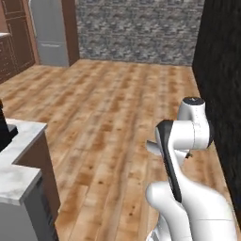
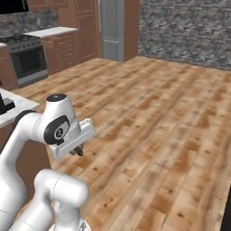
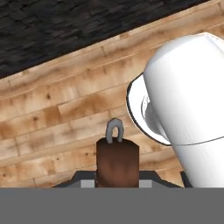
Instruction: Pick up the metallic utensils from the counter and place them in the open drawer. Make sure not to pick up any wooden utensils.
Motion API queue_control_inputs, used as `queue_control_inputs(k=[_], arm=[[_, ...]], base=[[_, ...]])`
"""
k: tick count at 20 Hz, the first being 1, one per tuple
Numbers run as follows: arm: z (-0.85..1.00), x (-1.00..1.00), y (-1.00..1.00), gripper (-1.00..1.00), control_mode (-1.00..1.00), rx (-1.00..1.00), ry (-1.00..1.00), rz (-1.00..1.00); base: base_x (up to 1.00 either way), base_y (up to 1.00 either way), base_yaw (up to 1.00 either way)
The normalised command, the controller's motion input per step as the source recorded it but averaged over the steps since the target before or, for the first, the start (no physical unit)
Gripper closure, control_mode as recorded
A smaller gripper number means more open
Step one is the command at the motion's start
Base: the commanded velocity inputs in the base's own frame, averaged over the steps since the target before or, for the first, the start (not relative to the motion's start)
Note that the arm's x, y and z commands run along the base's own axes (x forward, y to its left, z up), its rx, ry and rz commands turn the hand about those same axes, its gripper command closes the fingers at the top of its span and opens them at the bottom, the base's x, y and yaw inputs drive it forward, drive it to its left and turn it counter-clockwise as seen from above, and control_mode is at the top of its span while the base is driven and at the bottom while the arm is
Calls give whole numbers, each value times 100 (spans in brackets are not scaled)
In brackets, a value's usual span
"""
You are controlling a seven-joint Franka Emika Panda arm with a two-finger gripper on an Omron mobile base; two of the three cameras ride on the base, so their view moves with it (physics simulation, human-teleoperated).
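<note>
Brown-handled utensil (image 3: 117, 162) nearest me, clamped in my claw (image 3: 117, 186), grey loop end outward, open wooden floor (image 1: 117, 108) beyond, marble desk (image 1: 19, 160) edge left

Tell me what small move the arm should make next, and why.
Probably carry on toward the drawer without loosening the grip: the two-finger gripper is shut on the short utensil with dark brown handle, over the wooden plank floor, away from the white marble counter.

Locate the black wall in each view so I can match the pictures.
Left base view: the black wall runs down the right edge.
Right base view: the black wall is a dark sliver in the bottom right corner.
Hand view: the black wall is a band across the top.
Shared landmark: the wood plank floor at its foot.
</note>
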Motion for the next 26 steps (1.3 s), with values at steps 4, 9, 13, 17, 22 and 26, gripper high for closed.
queue_control_inputs(k=[4, 9, 13, 17, 22, 26], arm=[[0, 0, 0, 100, 100, 0, 0, 0], [0, 0, 0, 100, 100, 0, 0, 0], [0, 0, 0, 100, 100, 0, 0, 0], [0, 0, 0, 100, 100, 0, 0, 0], [0, 0, 0, 100, 100, 0, 0, 0], [0, 0, 0, 100, 100, 0, 0, 0]], base=[[100, -51, 50], [100, -40, 55], [100, -67, 45], [100, -78, 41], [100, -76, 38], [100, -43, 15]])
